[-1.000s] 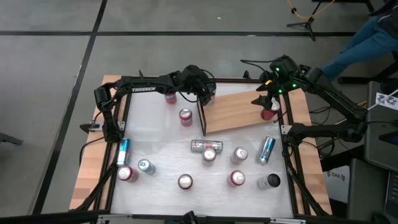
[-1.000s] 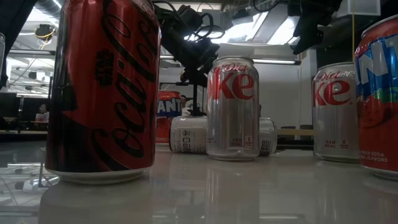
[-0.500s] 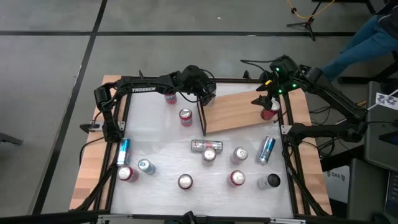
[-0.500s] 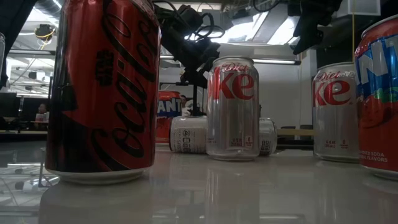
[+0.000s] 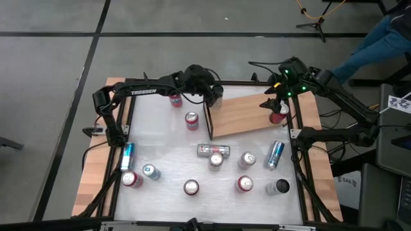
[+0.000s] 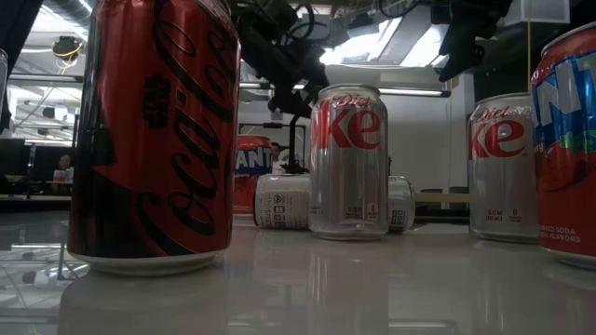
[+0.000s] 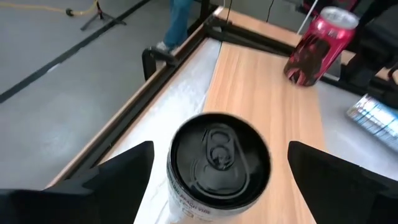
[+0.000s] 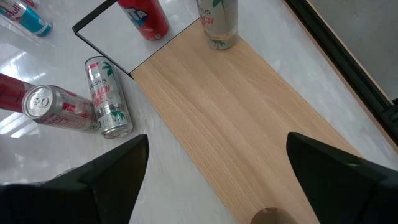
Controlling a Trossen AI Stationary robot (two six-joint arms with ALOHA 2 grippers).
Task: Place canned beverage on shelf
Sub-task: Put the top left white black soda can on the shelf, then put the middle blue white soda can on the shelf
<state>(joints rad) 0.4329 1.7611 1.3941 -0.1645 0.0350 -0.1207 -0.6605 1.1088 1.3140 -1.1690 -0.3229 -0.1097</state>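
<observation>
The shelf (image 5: 247,115) is a light wooden board on the table's far right, with a black upright frame (image 5: 209,122) at its left end. A can with a black top (image 7: 217,165) stands upright on the board's left end. My left gripper (image 7: 219,149) is open, with one finger on each side of this can and a gap on both sides. In the high view the can shows beside the left gripper (image 5: 207,95). A red can (image 7: 314,46) stands on the board's right end. My right gripper (image 5: 276,102) hangs open above it.
Several cans stand or lie on the white tabletop, among them a lying silver one (image 5: 212,151), a blue one (image 5: 275,154) and a blue one by the left rail (image 5: 127,156). A red Fanta can (image 8: 146,18) stands just past the frame. Someone's leg (image 5: 385,32) shows beyond the far right corner.
My left gripper has risen a little above the left end of the shelf; in the low view its dark fingers stand higher than before. The cans and my right gripper have kept still.
</observation>
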